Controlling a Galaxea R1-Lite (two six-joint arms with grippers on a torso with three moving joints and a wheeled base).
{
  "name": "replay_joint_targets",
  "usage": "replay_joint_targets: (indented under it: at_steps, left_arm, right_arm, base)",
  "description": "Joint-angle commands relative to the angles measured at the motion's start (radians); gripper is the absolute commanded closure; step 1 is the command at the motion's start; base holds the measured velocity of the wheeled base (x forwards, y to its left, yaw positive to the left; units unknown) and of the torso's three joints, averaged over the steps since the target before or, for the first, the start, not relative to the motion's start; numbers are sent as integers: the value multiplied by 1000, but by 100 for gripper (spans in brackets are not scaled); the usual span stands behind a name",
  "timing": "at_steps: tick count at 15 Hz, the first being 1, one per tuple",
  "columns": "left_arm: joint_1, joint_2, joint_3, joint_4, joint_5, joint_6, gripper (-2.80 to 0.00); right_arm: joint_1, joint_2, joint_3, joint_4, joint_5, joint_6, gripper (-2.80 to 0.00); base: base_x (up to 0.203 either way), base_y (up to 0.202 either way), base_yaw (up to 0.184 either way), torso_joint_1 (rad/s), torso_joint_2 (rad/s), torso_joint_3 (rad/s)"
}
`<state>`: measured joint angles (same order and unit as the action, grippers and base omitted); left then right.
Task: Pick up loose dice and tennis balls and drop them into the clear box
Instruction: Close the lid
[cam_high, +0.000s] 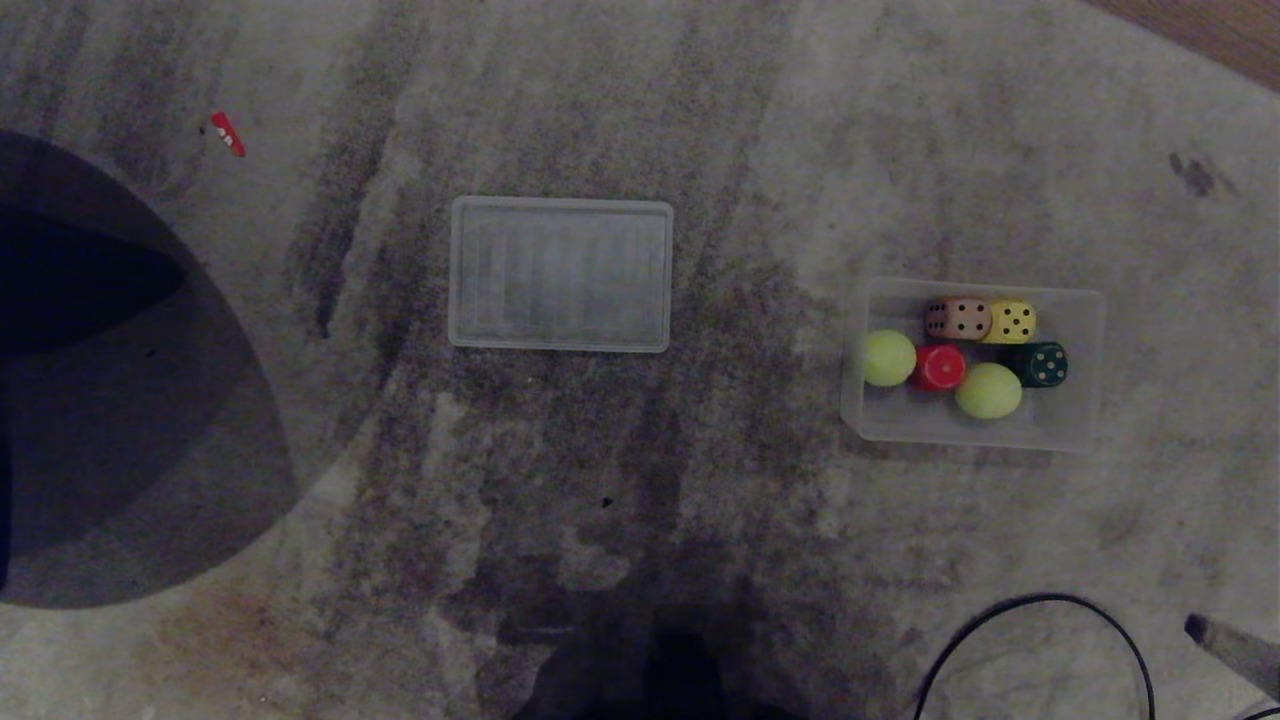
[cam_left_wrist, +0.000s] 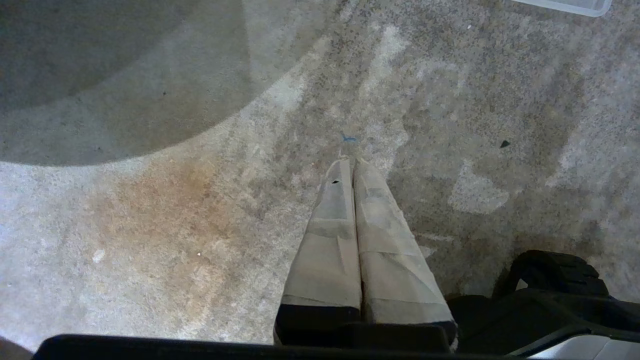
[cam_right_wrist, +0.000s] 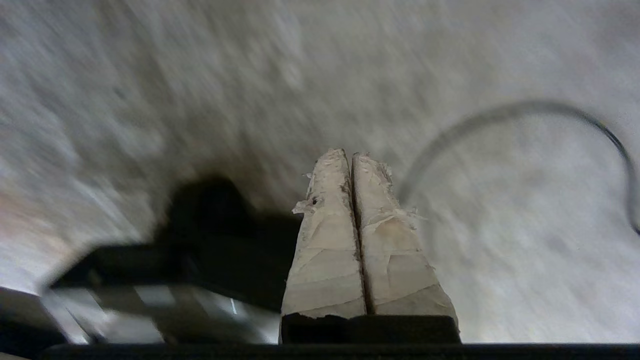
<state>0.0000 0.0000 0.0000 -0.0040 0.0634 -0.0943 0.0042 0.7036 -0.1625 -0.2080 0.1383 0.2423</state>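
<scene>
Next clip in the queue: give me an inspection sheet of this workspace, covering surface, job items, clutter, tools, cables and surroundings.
Surface: stained grey carpet.
Job's things: clear box holds tan die, yellow die, red die, dark green die and two tennis balls; none seen loose. Lid lies flat, apart, to the box's left.
Clutter: small red scrap.
Tools: left tool shut, empty, over carpet; right tool shut, empty.
Cables: black cable looped on carpet.
Surroundings: wood floor past carpet's edge.
</scene>
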Motion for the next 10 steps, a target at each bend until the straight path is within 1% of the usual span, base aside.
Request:
replay_joint_targets:
  at_steps: [1, 3, 5, 8, 10]
  left_arm:
    - [0, 1, 2, -1, 1, -1, 0]
    - [0, 0, 2, -1, 1, -2, 0]
    - [0, 2, 2, -1, 1, -1, 0]
    - [0, 2, 2, -1, 1, -1, 0]
    - [0, 0, 2, -1, 1, -1, 0]
  right_arm:
    - [-28, -305, 31, 184, -1, -27, 0]
    - [-25, -461, 62, 266, -19, -68, 0]
    - [0, -581, 80, 309, -28, -93, 0]
    - [7, -703, 86, 321, -26, -103, 0]
    - [10, -702, 87, 323, -37, -109, 0]
  base:
    - [0, 0, 0, 0, 0, 0]
    - [0, 0, 0, 0, 0, 0]
    - [0, 0, 0, 0, 0, 0]
    - [0, 0, 0, 0, 0, 0]
    - [0, 0, 0, 0, 0, 0]
